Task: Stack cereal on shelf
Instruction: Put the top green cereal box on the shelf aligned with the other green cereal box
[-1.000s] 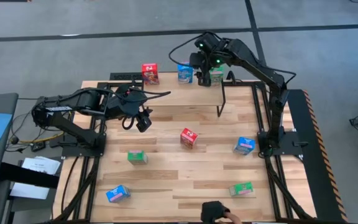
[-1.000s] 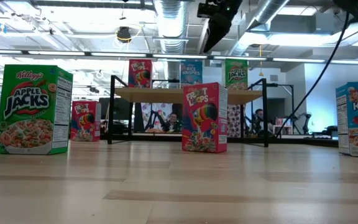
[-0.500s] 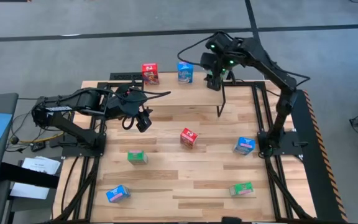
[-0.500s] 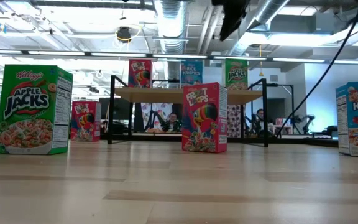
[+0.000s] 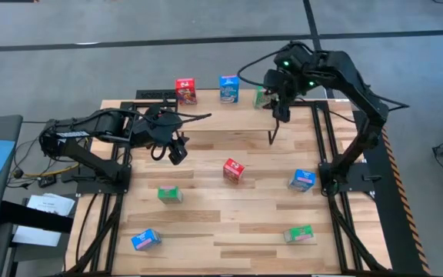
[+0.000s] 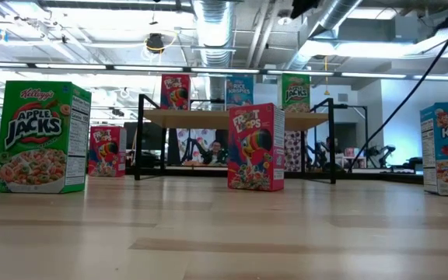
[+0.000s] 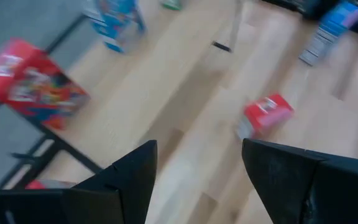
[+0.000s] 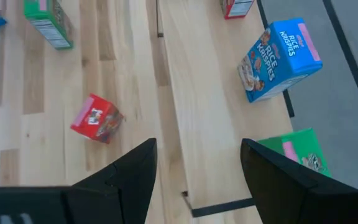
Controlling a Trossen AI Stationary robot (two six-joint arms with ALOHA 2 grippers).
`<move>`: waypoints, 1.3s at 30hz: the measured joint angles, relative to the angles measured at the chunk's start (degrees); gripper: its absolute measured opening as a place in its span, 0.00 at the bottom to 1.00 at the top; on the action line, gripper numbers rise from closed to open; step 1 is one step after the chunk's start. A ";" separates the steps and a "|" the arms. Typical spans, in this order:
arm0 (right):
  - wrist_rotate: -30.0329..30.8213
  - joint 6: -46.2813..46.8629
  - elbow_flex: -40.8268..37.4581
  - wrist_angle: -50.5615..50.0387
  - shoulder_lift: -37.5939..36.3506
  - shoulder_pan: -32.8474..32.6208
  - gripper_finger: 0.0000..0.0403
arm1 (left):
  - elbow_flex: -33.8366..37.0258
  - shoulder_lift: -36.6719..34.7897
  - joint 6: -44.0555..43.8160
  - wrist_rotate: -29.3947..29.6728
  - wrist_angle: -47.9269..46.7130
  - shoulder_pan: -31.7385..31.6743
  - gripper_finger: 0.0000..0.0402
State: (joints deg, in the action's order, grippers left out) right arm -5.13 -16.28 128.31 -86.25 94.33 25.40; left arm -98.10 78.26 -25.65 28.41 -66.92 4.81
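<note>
Since the earlier frames the right gripper (image 5: pixel 280 110) has pulled away from the green box (image 5: pixel 261 95) on the shelf (image 5: pixel 206 114), shifting right and down in the high view; that box now stands clear of it, just up-left of the fingertips. Left gripper (image 5: pixel 177 151) unchanged, left of centre.

Three boxes stand on the shelf, upper middle of the high view: red box (image 5: pixel 185 90), blue box (image 5: pixel 228 88), then the green one, in a row left to right. In the right wrist view the blue box (image 8: pixel 279 57) and green box (image 8: pixel 295 153) sit beyond the fingers, nothing between them.

Loose boxes on the slatted table (image 5: pixel 206 223): red one (image 5: pixel 234 170) at centre, blue one (image 5: pixel 302 179) right of it, green one (image 5: pixel 170 194) lower left of centre, blue one (image 5: pixel 145 239) bottom left, green one (image 5: pixel 299 233) bottom right. The low view also shows a red box (image 6: pixel 107 151) left of the shelf legs. Grey floor around the table; low view shows ceiling ducts and lights behind.

Right jaws parted wide, holding nothing. Left jaws parted too, empty, hovering over bare table with the centre red box (image 7: pixel 266 116) well ahead.
</note>
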 joint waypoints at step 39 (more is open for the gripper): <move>0.01 0.24 -0.02 -3.73 -1.03 -0.77 0.63 | 0.02 3.29 3.56 -8.40 -1.63 -3.98 0.56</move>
State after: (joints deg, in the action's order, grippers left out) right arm -5.11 -16.04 128.29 -89.97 93.30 24.64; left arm -98.08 81.55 -22.09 20.00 -68.54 0.83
